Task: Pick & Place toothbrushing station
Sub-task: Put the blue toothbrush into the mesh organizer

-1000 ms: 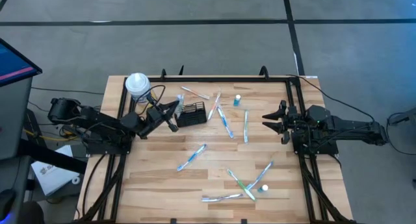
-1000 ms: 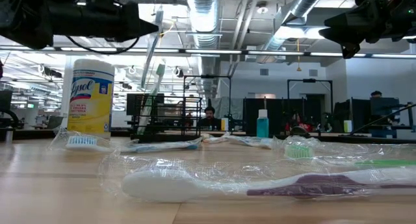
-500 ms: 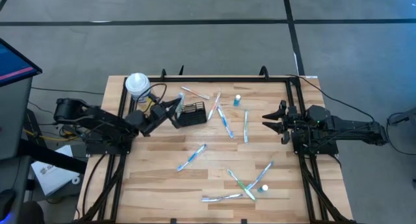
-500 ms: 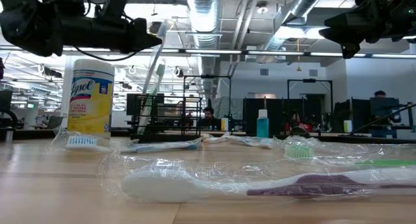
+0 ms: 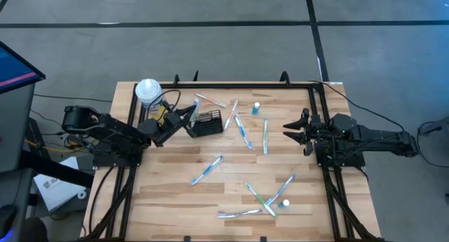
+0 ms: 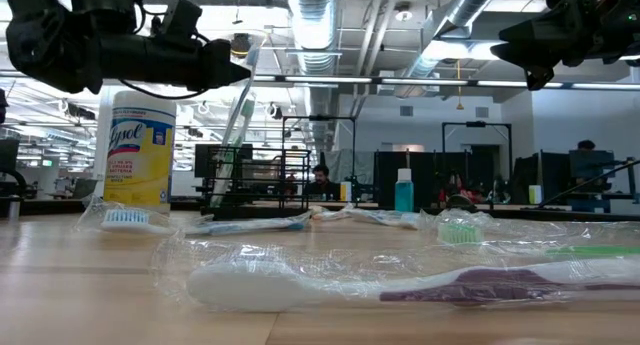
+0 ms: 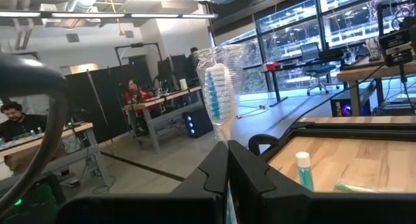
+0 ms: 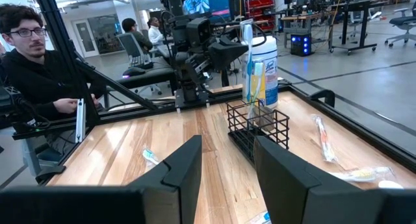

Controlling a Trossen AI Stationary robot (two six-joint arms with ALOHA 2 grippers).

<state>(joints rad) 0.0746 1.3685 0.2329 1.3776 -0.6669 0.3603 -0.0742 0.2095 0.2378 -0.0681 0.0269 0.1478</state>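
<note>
The toothbrushing station, a small black wire-mesh caddy, stands on the table's far left part with a greenish toothbrush upright in it. My left gripper hovers at the caddy's left side, shut on a toothbrush in a clear wrapper. My right gripper waits open at the table's right edge, above the wood, with nothing between its fingers. My left gripper pinches the wrapped toothbrush's handle a little below its head, between the two shut fingers. The fingers come about level from the table's left and lie across the brush. The brush stands steeply, head up. Its lower end reaches into the caddy's top.
A yellow canister with a white lid stands just behind my left gripper. Several wrapped toothbrushes lie over the table's middle and near side. A small teal bottle stands at the far middle. A person sits beyond the table.
My left gripper has gone a little toward the caddy and slightly down, still shut on the wrapped toothbrush. The brush has kept its steep stand, head up.
</note>
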